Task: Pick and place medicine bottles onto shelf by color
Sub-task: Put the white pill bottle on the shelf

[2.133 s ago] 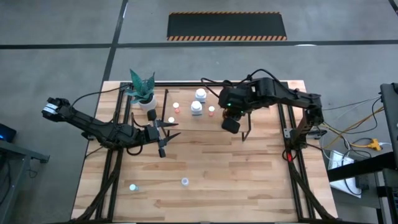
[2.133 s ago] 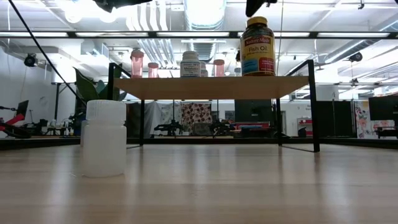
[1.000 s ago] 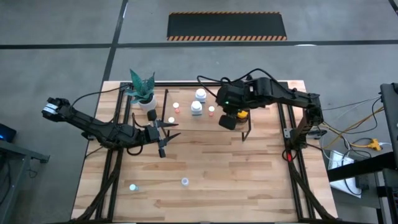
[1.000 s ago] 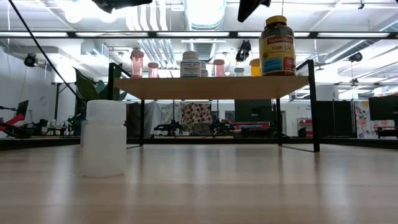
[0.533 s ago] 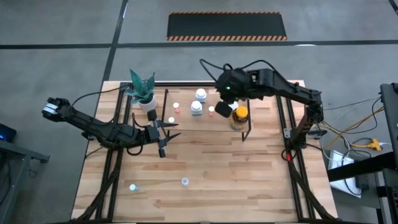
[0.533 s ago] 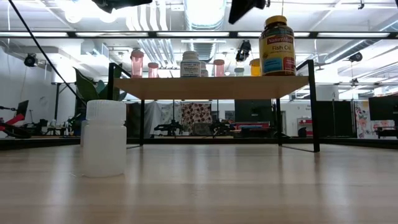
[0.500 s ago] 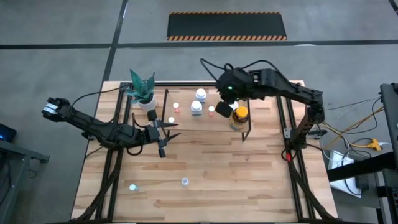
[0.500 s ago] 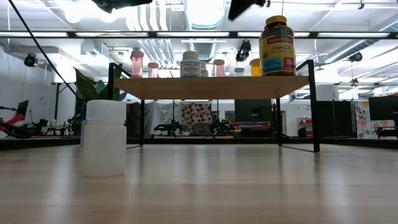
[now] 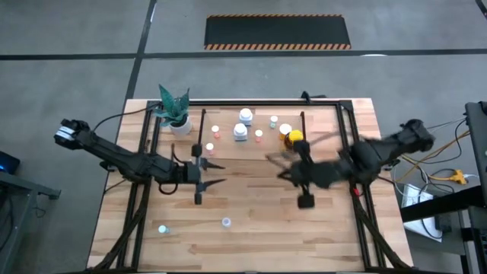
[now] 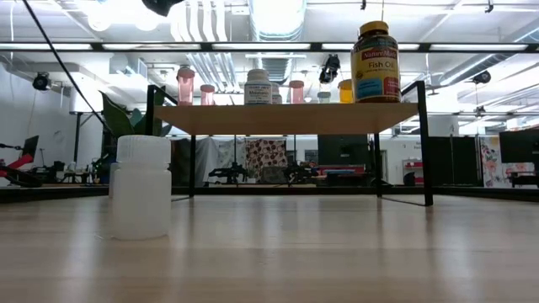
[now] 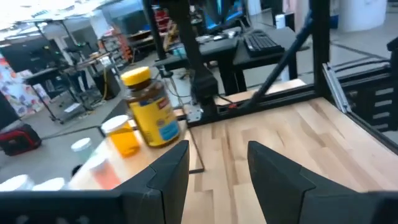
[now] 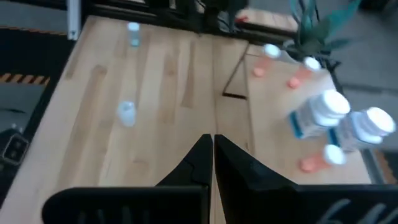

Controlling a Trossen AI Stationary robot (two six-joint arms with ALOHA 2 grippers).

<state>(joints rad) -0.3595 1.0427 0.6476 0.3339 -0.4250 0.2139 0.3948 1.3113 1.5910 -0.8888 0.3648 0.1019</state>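
The right gripper is pinched shut and holds nothing. It hangs over the bare table, out in front of the shelf. The big yellow-capped bottle stands on the shelf just behind this gripper, at the right end. More small bottles stand in a group further along the shelf. Two tiny bottles sit on the table, well apart from both grippers. The left gripper is spread open near the shelf's left end, holding nothing.
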